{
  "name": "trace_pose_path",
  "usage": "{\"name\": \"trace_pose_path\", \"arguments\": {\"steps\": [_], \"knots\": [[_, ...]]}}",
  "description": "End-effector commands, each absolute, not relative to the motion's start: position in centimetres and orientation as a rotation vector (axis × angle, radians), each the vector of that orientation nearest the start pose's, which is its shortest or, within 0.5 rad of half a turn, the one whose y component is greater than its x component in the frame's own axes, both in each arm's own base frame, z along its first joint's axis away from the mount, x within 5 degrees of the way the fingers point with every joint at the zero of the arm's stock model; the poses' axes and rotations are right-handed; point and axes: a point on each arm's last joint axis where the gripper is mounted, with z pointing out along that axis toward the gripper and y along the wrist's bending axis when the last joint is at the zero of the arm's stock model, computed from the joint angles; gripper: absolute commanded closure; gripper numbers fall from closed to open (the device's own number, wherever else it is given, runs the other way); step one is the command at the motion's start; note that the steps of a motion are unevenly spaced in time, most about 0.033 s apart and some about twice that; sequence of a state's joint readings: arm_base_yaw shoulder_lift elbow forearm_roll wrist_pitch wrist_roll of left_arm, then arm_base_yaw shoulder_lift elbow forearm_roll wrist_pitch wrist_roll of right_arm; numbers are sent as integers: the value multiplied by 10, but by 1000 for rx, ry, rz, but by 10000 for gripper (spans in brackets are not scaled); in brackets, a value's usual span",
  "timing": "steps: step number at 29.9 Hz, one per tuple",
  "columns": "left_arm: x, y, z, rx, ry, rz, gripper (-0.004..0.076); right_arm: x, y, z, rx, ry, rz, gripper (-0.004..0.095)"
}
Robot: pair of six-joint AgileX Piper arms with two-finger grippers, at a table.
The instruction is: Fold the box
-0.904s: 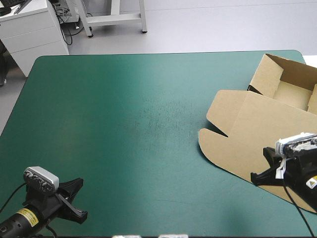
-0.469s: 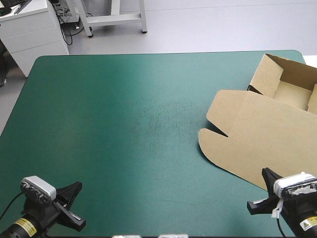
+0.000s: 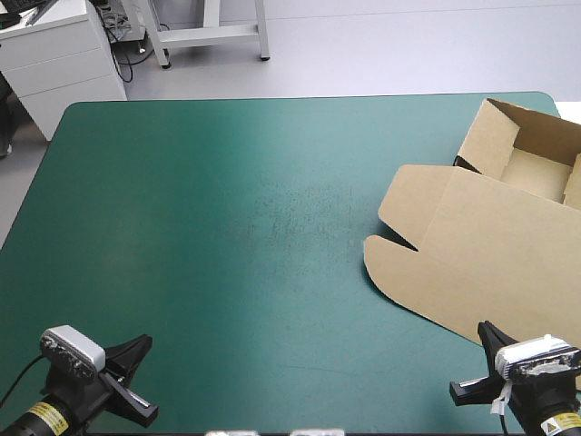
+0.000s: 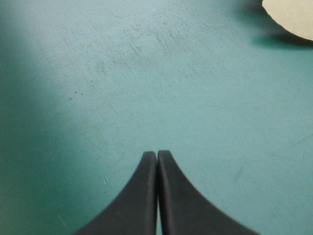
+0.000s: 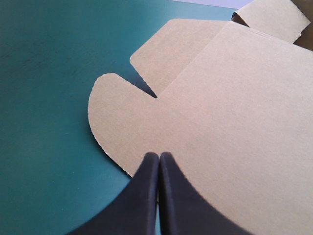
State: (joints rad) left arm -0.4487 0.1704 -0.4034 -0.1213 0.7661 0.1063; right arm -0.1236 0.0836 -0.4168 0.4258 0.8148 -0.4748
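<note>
Two claws yours, both pinched shut, holding nothing: left claw (image 4: 157, 152) well apart from box (image 3: 490, 245), over bare teal-green table (image 3: 182, 227); right claw (image 5: 159, 154) just at box lid's near edge. Box by table's far right corner, tray open, lid flat. Faint scuffs (image 3: 290, 213) left of box. Since earlier, right claw backed off lid.
</note>
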Motion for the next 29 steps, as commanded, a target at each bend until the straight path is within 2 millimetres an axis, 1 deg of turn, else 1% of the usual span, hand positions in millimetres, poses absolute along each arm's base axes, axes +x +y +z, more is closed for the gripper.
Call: {"name": "trace_pose_path", "arguments": {"steps": [1,29], "knots": [[36,-27,282,504,1891,-382,756,29,23,291,-224,1802,77,931],[36,-27,281,506,1897,-381,756,29,23,291,-223,1799,77,931]]}}
